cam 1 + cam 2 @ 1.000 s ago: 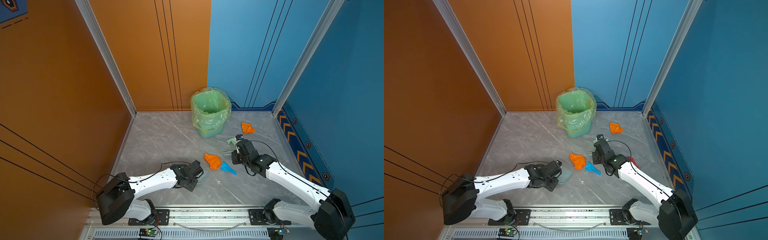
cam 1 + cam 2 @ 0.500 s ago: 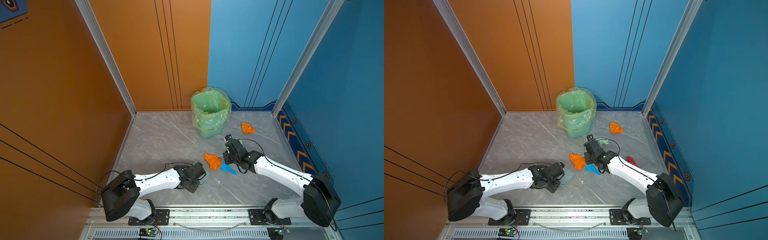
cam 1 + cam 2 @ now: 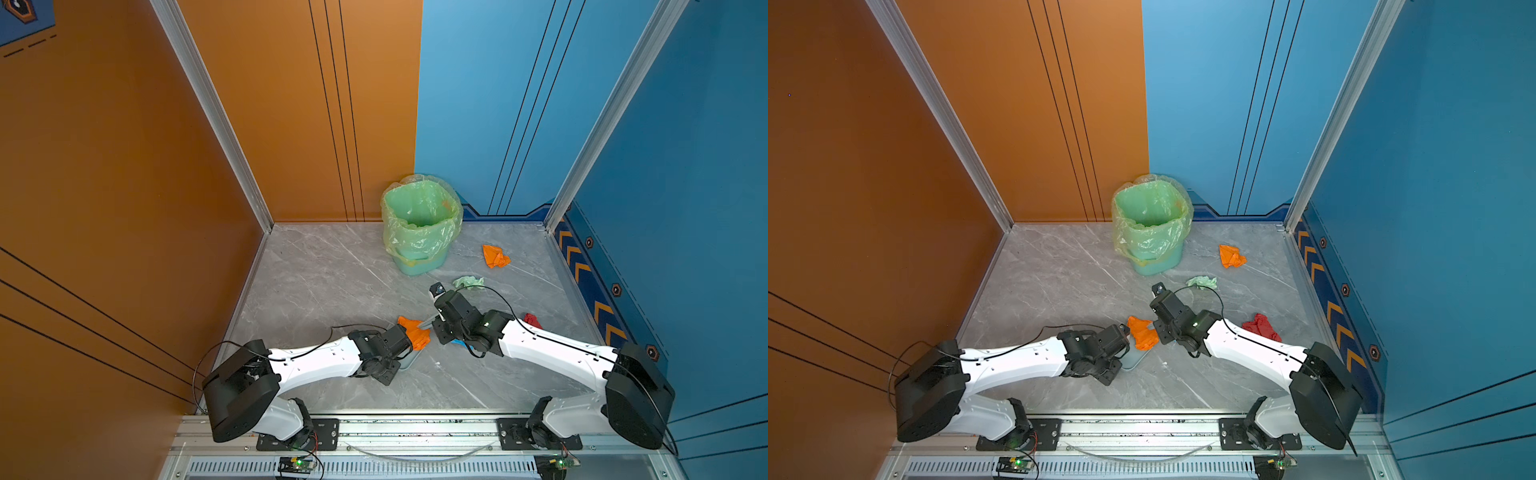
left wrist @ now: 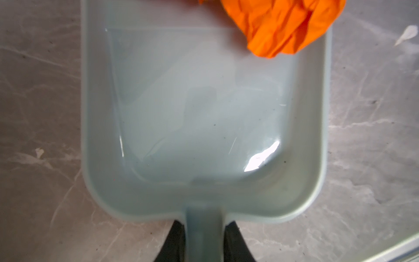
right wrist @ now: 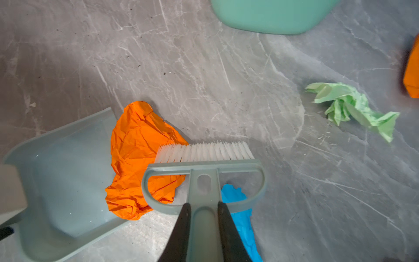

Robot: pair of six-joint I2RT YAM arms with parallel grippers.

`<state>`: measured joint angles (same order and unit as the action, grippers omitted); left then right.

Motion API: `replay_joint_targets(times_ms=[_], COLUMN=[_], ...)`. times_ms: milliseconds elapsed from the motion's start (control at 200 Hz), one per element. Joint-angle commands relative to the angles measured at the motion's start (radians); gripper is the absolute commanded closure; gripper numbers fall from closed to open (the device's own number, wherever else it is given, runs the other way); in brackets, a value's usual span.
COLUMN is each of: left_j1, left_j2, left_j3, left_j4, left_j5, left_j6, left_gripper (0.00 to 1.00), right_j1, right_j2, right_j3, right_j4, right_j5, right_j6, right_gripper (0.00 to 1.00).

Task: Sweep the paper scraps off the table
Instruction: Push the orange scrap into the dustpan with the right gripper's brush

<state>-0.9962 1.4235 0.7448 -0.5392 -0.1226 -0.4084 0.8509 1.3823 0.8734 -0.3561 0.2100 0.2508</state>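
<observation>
Grey marble table (image 3: pixel 332 282), sweep barely begun, I judge. My right claw (image 5: pixel 204 211) grips the brush (image 5: pixel 204 163), my left claw (image 4: pixel 203 240) the dustpan (image 4: pixel 199 102). Orange scrap (image 5: pixel 136 158) on pan lip, just ahead of bristles. Blue scrap (image 5: pixel 240 217) beneath right claw. Green scrap (image 5: pixel 349 108) and far orange scrap (image 3: pixel 494 256) beyond it, red scrap (image 3: pixel 1260 326) behind.

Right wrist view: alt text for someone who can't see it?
The right gripper, shut on a brush, holds white bristles against an orange wad at the dustpan's mouth. A blue scrap lies beneath, a green scrap apart.
</observation>
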Motion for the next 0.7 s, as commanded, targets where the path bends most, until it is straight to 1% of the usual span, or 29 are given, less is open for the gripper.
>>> replay_joint_targets(times_ms=[0,185,290,360,425,531,621,696], left_j1=[-0.011,-0.016,-0.019,-0.020,-0.021,-0.023,-0.024,-0.027], left_j2=[0.015,0.026,0.030,0.031,0.029,0.028,0.026,0.023], left_j3=[0.018,0.017,0.015,0.016,0.015,0.015,0.010,0.007], left_j4=[-0.003,0.006,0.011,0.012,0.013,0.013,0.019,0.031], left_j5=[-0.021,-0.019,-0.020,-0.021,-0.021,-0.022,-0.025,-0.026], left_j6=[0.006,0.004,0.002,0.003,0.005,0.007,0.006,0.009], left_gripper=[1.00,1.00,1.00,1.00,1.00,1.00,1.00,1.00], right_j1=[0.024,0.067,0.080,0.084,0.086,0.081,0.058,0.028], right_j2=[-0.025,-0.042,-0.055,-0.067,-0.085,-0.135,-0.179,-0.212], right_j3=[-0.014,-0.024,-0.035,-0.042,-0.047,-0.056,-0.063,-0.071], right_j4=[-0.031,-0.042,-0.031,-0.022,-0.015,-0.005,-0.004,-0.006], right_j5=[-0.043,-0.118,-0.179,-0.200,-0.184,-0.104,-0.060,-0.053], right_j6=[-0.027,-0.049,-0.053,-0.053,-0.051,-0.042,-0.036,-0.034], right_gripper=[1.00,1.00,1.00,1.00,1.00,1.00,1.00,1.00])
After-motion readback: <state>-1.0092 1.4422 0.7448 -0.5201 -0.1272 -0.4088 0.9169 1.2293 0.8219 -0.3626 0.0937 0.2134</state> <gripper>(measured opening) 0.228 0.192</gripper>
